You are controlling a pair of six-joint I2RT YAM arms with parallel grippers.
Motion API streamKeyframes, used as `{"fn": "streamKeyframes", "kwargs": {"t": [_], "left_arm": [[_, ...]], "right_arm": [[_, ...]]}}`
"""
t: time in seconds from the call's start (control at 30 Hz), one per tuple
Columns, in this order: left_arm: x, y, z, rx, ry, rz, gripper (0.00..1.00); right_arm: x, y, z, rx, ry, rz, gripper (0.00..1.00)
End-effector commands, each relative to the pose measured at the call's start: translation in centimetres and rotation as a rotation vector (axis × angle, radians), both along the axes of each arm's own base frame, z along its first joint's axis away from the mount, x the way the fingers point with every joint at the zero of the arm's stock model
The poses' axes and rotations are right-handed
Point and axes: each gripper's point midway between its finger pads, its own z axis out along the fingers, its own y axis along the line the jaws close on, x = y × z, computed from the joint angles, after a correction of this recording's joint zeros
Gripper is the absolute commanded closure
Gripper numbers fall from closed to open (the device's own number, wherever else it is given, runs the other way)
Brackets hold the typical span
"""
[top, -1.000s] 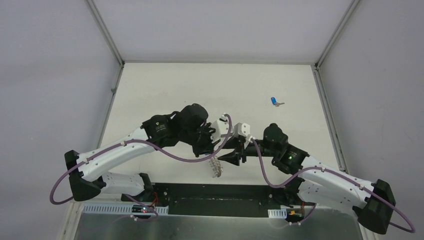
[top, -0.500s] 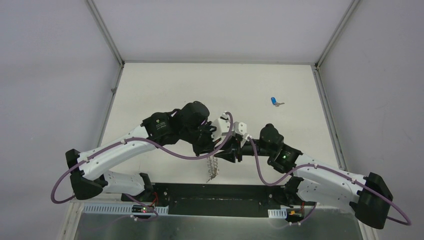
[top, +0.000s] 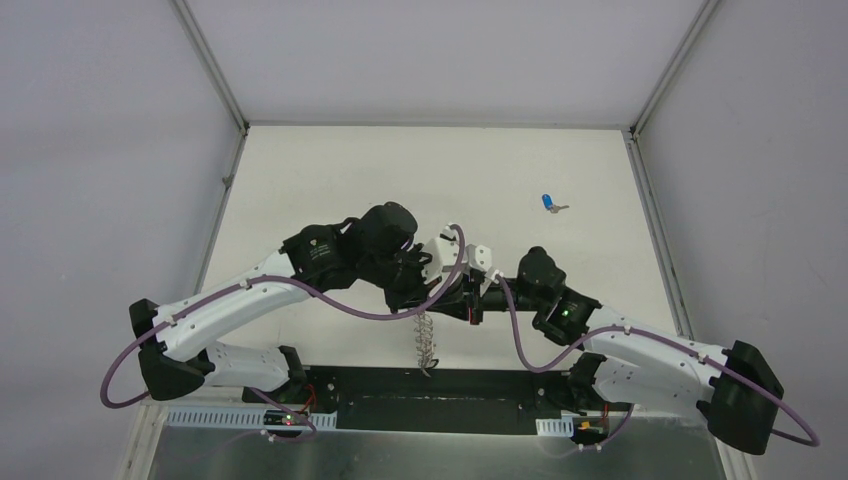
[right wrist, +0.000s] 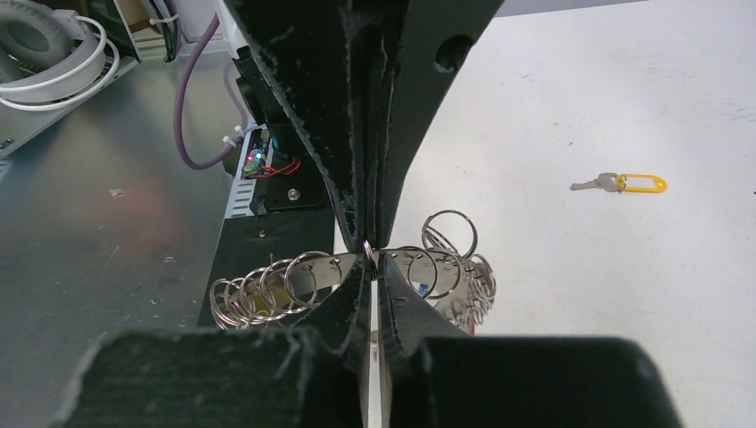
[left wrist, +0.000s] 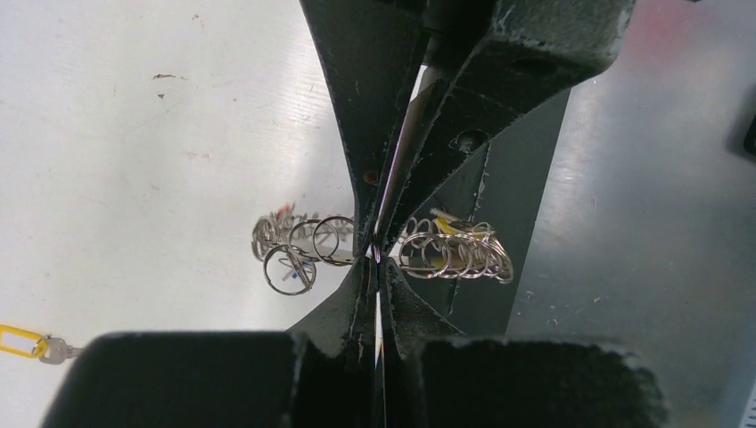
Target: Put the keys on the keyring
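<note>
Right end effector point(right wrist: 373, 259), seemingly pinching coiled keyring point(right wrist: 267, 290)

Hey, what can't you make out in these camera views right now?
Top view: the arms hide where the left end effector and right end effector pinch the keyring.
Left wrist view: the yellow key is cut by the left edge.
Wrist views: coloured bits among the coils are too small to identify.

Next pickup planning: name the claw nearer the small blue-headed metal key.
Right, narrowly. In the top view the right claw is down-left of the small blue-headed metal key; the left claw slightly farther left.
</note>
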Motion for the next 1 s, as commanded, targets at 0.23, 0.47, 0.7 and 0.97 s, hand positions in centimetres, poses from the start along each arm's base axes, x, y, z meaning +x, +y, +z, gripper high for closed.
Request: {"fn": "streamKeyframes", "kwargs": {"t": [0.23, 0.47, 0.7, 0.97], "left_arm": [[0.9, -1.2, 2.4, -0.171, -0.098, 0.041, 0.94], [1.7, -0.5, 5.9, -0.454, -0.252, 0.120, 0.60], [-1.1, 0.5, 8.0, -0.786, -0.428, -0.034, 0.48], [-2.4, 0.1, 6.8, -0.831, -0.449, -0.128, 0.46]], "right_arm": [[-0.9, 0.0, 3.1, 0.101, -0.026, 0.019, 1.00], [-1.2, -1.3, 4.1, 0.141, -0.047, -0.017, 1.00], [-1.9, -2.0, 5.5, 0.174, -0.066, 0.001, 1.00], [-2.5, -2.2, 6.1, 0.181, -0.065, 0.024, 1.00]]}}
